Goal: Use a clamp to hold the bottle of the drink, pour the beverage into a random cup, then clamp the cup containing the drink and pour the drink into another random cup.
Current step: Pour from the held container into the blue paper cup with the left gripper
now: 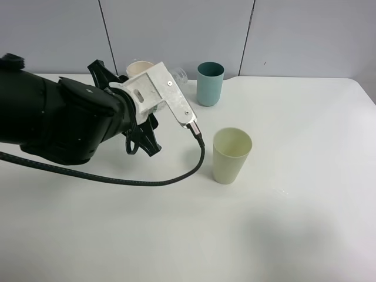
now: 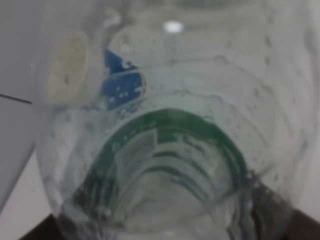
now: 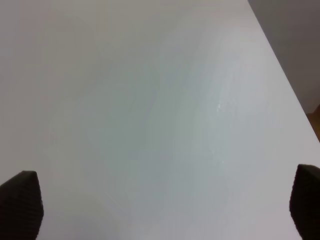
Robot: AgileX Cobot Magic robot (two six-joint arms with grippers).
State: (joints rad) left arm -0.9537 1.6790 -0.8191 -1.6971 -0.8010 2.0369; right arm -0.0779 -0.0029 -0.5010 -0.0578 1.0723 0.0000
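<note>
- Between the left fingers [image 2: 42,231] sits the bottle [image 2: 170,150], clenched around its body and filling the wrist view. Its clear walls are beaded with droplets and a green label band curves across them. How much liquid is inside cannot be told.
- From the high camera only the bottle's clear end and a bit of its body show, poking out past the white bracket [image 1: 161,94] that covers the left fingers.
- Just behind the left fingers stands a white paper cup [image 1: 140,67], half hidden by the bracket. Its blue band shows blurred through the bottle in the wrist view.
- Beyond the left fingers and to their right, a teal cup [image 1: 210,83] stands upright near the far edge of the tabletop [image 1: 305,223]. Its inside is dark, and I cannot tell whether it holds anything.
- To the right of the left fingers and nearer the front, a yellow-green cup [image 1: 231,155] stands upright, apart from them. Its inside looks pale, and clear liquid cannot be made out either way.
- A black cable [image 1: 176,176] runs from the bracket, curves down close beside the yellow-green cup and trails back under the arm.
- The right fingers [image 3: 20,197] are released, spread wide over plain white tabletop, well apart from the cups.
</note>
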